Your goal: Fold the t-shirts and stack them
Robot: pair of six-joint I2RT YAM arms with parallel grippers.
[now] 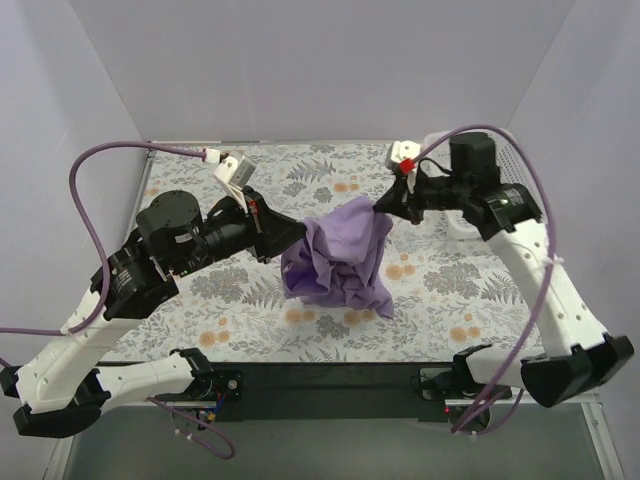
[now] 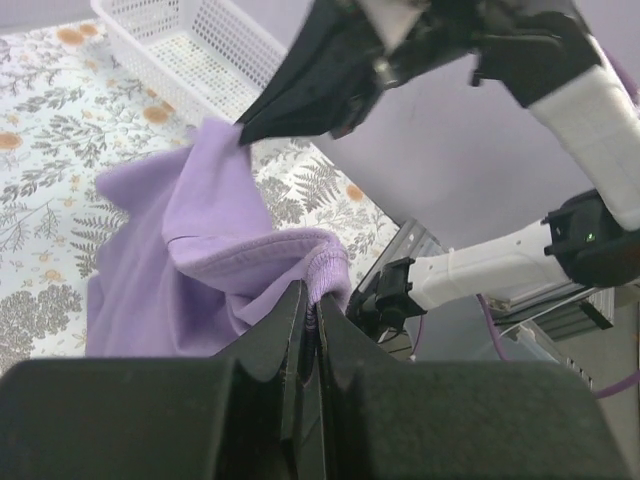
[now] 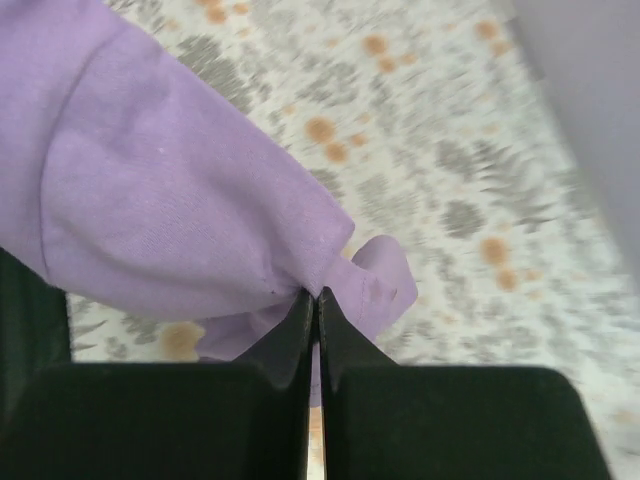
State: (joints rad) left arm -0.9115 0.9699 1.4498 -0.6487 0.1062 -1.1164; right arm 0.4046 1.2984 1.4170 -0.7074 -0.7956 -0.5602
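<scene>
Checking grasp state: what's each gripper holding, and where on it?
Both hold the purple t-shirt: left gripper pinches a ribbed edge, right gripper pinches a bunched fold of cloth.

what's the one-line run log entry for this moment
left gripper: shut on t-shirt | right gripper: shut on t-shirt | t-shirt: bunched, unfolded, hanging between both grippers | stack: none yet

Lavender t-shirt (image 1: 338, 258), crumpled, hanging bunched above the table
</scene>
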